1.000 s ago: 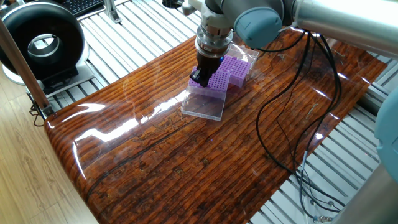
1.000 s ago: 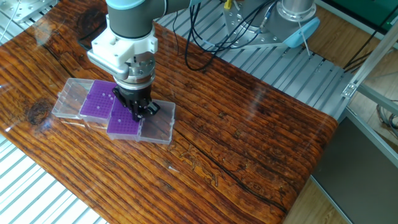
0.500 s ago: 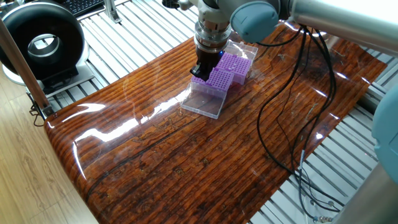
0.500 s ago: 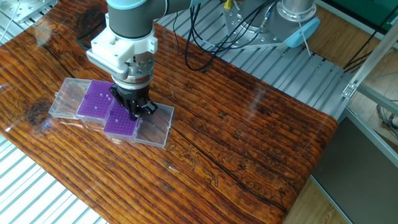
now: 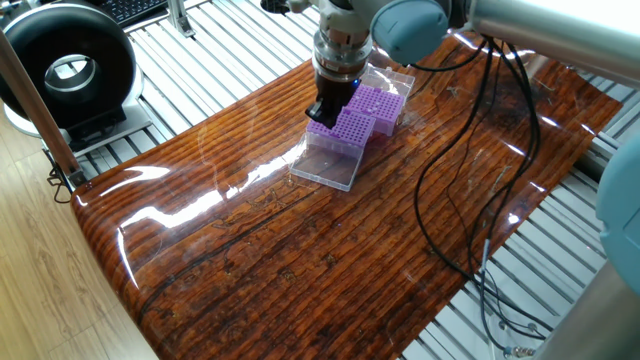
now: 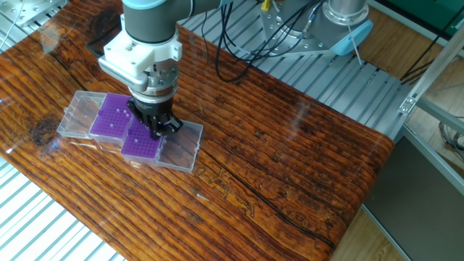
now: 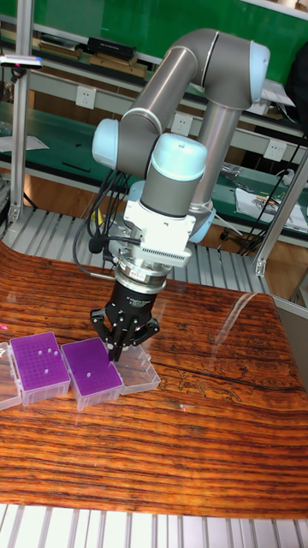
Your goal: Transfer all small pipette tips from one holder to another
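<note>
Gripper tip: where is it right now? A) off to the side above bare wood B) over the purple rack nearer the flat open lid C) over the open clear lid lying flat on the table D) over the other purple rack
B: the gripper points down onto the right edge of the near purple rack, not the other purple rack or the clear lid.

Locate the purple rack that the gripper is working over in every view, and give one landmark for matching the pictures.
One fixed view: the square purple rack under the gripper sits upper centre, nearer the camera than its twin.
The other fixed view: the rack sits left of centre, at the right of the pair.
Tall fixed view: the rack sits lower left, again the right one.
Shared landmark: the black gripper above it.
</note>
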{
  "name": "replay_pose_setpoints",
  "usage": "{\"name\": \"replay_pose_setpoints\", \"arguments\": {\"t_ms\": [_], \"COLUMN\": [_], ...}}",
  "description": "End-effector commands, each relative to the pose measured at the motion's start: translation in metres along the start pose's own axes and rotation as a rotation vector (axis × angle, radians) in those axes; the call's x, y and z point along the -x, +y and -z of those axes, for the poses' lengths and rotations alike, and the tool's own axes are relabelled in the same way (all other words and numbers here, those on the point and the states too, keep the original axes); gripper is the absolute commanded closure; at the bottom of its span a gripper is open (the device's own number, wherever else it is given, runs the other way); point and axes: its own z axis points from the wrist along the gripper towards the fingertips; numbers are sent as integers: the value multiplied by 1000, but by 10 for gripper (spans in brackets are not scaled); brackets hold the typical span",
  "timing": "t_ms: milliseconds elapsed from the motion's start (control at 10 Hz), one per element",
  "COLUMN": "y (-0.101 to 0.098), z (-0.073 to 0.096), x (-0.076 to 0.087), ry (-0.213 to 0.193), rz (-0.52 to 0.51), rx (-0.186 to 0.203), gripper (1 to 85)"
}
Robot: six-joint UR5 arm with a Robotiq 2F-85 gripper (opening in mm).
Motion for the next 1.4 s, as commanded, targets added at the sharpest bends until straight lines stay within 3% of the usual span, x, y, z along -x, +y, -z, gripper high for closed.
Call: {"name": "replay_pose_setpoints", "arguments": {"t_ms": [0,700,1300], "y": [-5,-9,-28], "z": [5,14,19], "x": [-3,-7,-3], "ry": [16,38,37], "rz": [-11,-10,46], "rx": [-5,-13,-66], "gripper": [843,843,843]}}
